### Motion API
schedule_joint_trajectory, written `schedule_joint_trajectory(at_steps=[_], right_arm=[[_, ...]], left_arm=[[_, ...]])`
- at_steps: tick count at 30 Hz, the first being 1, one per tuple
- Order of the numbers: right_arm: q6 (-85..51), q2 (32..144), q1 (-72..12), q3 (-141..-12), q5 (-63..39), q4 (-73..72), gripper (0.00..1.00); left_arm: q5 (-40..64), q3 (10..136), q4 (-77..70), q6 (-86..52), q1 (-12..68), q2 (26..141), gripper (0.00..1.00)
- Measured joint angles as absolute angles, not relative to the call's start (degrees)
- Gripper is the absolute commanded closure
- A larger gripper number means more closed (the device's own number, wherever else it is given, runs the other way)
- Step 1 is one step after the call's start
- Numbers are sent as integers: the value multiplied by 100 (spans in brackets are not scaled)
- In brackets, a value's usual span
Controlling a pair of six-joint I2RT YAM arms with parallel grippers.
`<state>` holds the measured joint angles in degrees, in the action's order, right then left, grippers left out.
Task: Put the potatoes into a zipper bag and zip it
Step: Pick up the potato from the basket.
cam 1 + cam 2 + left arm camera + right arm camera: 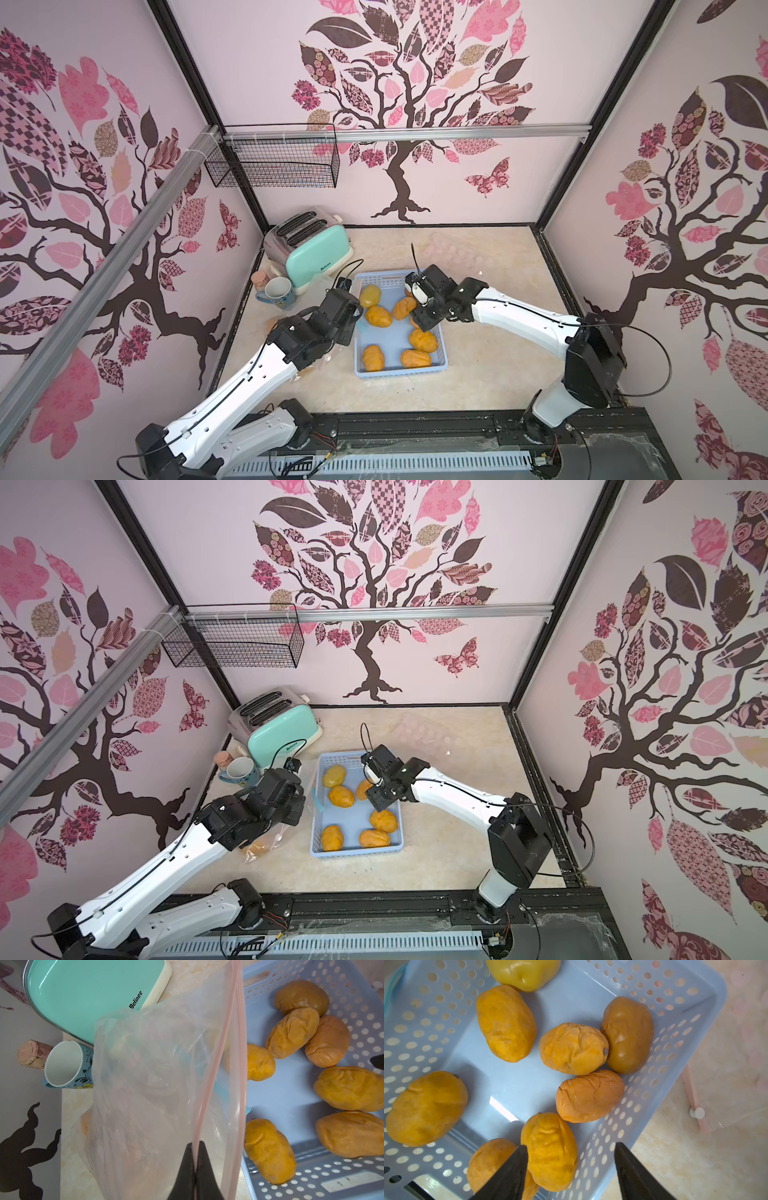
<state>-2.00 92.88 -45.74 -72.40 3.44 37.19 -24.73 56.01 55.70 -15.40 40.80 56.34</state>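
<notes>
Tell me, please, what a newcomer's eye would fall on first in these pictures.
The orange-yellow potatoes in the pale blue basket at the table's middle stand out first. Beside it the left gripper is shut on the rim of a clear zipper bag, while the right gripper hangs open over the potatoes. A mint toaster sits in the far left corner.
</notes>
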Motion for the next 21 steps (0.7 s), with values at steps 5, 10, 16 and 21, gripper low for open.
schedule_joint_trajectory(at_steps=[5, 10, 16, 21], right_arm=[[226, 9465, -4574, -7627, 397, 4132, 25], [639, 9618, -4574, -7804, 471, 4515, 24], [937, 10031, -4571, -8145, 390, 4755, 22], [1100, 10379, -4571, -8359, 458, 4759, 20]], left_arm=[[-2467, 5557, 5546, -1535, 4073, 5527, 100], [-2429, 5542, 5527, -1531, 4049, 5476, 100], [-2383, 5537, 5513, -1507, 4049, 5433, 100], [-2368, 5527, 5505, -1498, 4049, 5374, 100]])
